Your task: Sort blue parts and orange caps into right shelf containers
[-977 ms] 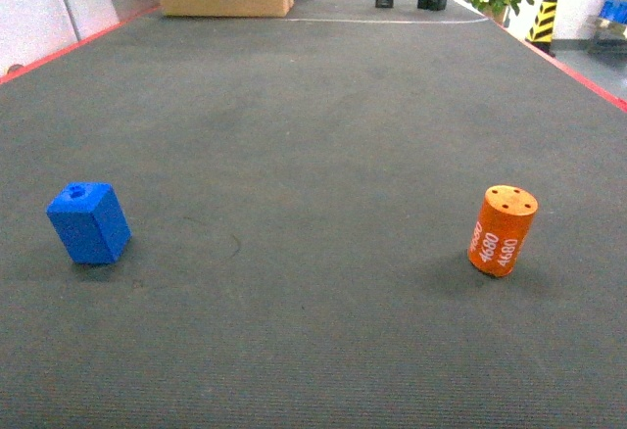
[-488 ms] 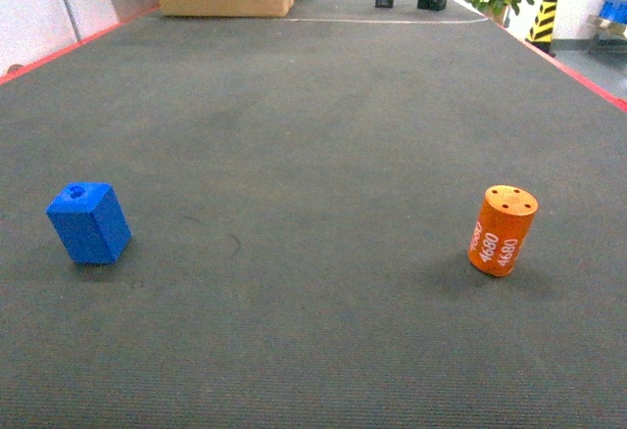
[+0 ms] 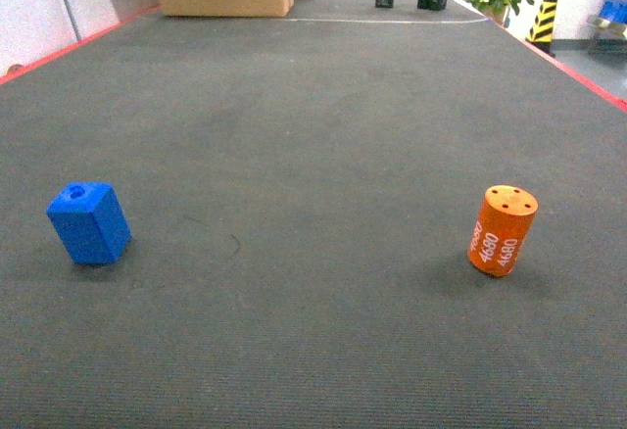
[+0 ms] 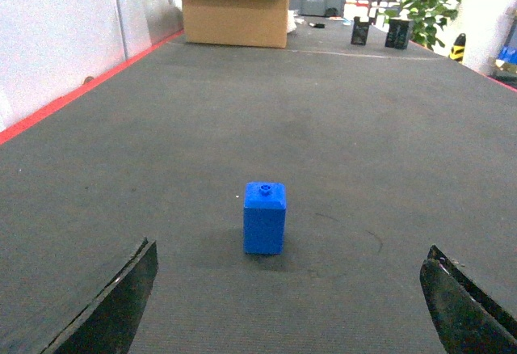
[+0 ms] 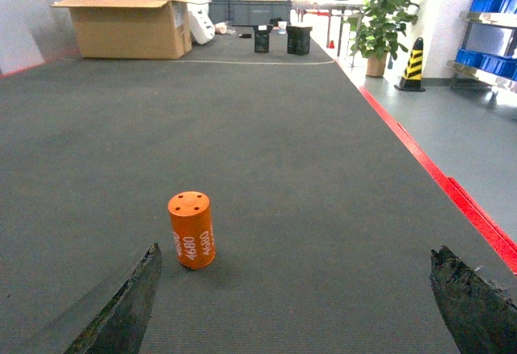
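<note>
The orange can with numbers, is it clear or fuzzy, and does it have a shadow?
Head view: the orange cap looks clear, its white 4680 readable, with a faint soft shadow on the dark mat toward the left. Right wrist view: also clear, while the far background is washed out by bright light.

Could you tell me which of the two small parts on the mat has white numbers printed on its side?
The orange cap, right in the head view, reads "4680"; the blue part is plain with a knob on top.
</note>
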Motion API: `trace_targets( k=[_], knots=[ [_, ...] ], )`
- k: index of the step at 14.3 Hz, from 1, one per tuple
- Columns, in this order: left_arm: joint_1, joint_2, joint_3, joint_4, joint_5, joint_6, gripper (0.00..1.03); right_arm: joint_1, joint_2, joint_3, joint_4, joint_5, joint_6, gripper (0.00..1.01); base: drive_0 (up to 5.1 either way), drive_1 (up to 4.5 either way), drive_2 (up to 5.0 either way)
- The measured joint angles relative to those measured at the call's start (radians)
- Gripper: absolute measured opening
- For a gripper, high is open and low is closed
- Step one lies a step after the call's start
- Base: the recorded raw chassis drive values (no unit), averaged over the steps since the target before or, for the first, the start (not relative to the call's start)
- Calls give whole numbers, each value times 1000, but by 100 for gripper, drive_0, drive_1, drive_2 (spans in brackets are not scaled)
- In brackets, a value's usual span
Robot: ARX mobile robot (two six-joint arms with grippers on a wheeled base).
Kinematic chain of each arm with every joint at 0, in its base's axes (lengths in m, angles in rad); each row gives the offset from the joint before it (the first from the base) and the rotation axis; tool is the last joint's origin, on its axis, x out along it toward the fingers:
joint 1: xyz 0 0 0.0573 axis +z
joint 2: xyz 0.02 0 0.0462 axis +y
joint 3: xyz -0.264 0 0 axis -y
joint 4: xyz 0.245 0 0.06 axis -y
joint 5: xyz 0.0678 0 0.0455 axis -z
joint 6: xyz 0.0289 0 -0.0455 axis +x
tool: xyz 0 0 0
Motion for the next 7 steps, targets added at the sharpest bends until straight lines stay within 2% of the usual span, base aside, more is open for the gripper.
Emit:
trace_targets(
  k=[7],
  knots=[
    [0,0,0,0,0,0,98,0,0,0,0,0,0,98,0,0,0]
  ],
)
